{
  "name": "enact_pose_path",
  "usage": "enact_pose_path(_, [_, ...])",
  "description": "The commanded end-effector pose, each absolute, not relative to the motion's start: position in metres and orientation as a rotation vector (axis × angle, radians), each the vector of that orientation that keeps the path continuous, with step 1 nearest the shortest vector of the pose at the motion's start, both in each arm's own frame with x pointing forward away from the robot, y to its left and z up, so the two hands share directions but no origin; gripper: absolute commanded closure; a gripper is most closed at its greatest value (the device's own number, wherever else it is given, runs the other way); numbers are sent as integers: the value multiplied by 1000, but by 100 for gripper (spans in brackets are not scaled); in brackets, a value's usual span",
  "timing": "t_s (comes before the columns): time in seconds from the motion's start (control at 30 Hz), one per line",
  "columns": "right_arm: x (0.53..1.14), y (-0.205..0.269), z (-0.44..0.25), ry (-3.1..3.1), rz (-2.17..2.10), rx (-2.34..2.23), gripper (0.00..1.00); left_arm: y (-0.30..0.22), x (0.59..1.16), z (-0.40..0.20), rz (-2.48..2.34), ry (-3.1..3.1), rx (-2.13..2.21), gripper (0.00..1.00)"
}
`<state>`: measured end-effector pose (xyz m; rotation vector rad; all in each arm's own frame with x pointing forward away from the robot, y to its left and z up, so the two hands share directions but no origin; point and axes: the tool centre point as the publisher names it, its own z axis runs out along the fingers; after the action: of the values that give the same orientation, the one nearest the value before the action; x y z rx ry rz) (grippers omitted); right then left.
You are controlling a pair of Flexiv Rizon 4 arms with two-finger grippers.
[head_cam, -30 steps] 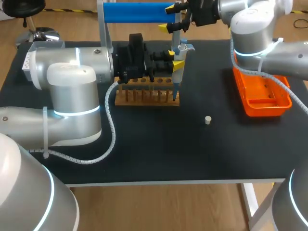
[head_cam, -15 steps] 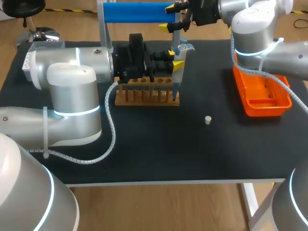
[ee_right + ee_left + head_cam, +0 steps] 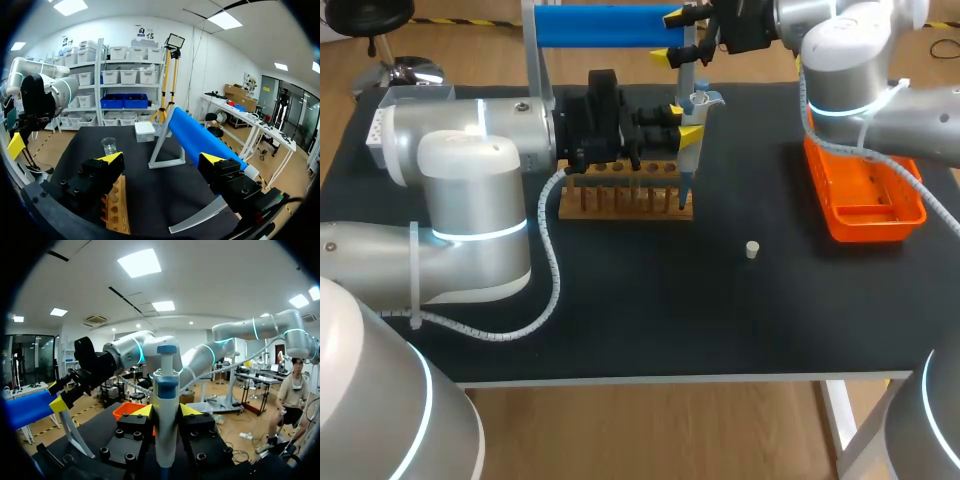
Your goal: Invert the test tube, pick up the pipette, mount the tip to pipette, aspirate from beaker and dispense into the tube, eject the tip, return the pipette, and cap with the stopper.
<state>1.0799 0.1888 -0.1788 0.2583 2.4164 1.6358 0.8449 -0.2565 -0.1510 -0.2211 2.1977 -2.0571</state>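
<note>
My left gripper [image 3: 682, 120] is shut on the grey-and-blue pipette [image 3: 688, 160], which stands upright over the right end of the wooden tube rack [image 3: 620, 203]. In the left wrist view the pipette [image 3: 165, 405] sits squarely between the two yellow fingertips [image 3: 142, 410]. My right gripper [image 3: 675, 37] is open and holds nothing; it hangs at the table's far edge beside the blue bar [image 3: 605, 25]. In the right wrist view the right gripper [image 3: 162, 158] has the rack [image 3: 117, 210] under it and the glass beaker [image 3: 109, 145] farther ahead. The small pale stopper [image 3: 752, 249] lies alone on the black table.
An orange tray [image 3: 865, 195] sits at the right side of the table. The blue bar's metal stand [image 3: 167, 145] rises behind the rack. A white box [image 3: 145, 131] stands past the beaker. My left arm's body [image 3: 470, 200] covers the table's left part.
</note>
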Motion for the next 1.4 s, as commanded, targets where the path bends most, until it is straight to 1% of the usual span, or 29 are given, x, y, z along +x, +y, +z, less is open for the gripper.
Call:
enact_pose_path(0.03, [1080, 188, -178, 2423, 1635, 257, 0, -258, 844, -152, -2056, 2193, -224, 100])
enact_pose_path(0.2, [1080, 188, -178, 2423, 1635, 257, 0, -250, 847, -151, -2023, 2194, -257, 100])
enact_pose_path(0.67, [1080, 188, -178, 2423, 1635, 257, 0, -156, 870, -154, -1745, 2129, -589, 100])
enact_pose_path(1.07, [1080, 188, -178, 2423, 1635, 257, 0, -102, 919, -154, -1603, 2048, -745, 100])
enact_pose_path(1.4, [1080, 188, -178, 2423, 1635, 257, 0, -84, 962, -157, -1535, 2040, -816, 100])
